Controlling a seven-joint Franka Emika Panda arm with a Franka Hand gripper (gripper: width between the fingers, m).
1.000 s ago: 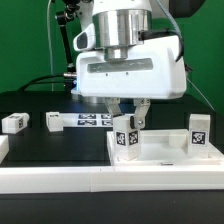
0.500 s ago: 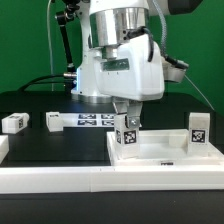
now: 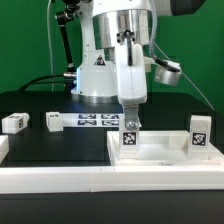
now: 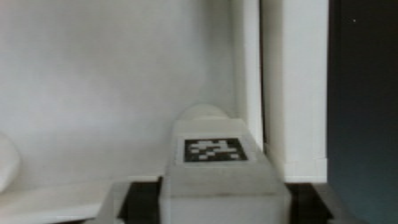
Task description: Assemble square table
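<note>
The pincer (image 3: 130, 116) grips an upright leg (image 3: 130, 138) at frame centre, standing on the white slab (image 3: 165, 158) at lower right. Since a second ago the wrist has turned about the leg, probably screwing it into the slab.

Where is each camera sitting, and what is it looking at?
Exterior view: sits off the arm, fairly low, and faces the arm. It shows the gripper, jaws closed on a leg that stands on the square table.
Wrist view: rides on the wrist and looks down between the jaws at that leg's tag. Only bits of the jaws show.
Shared: the same leg and the square table.
</note>
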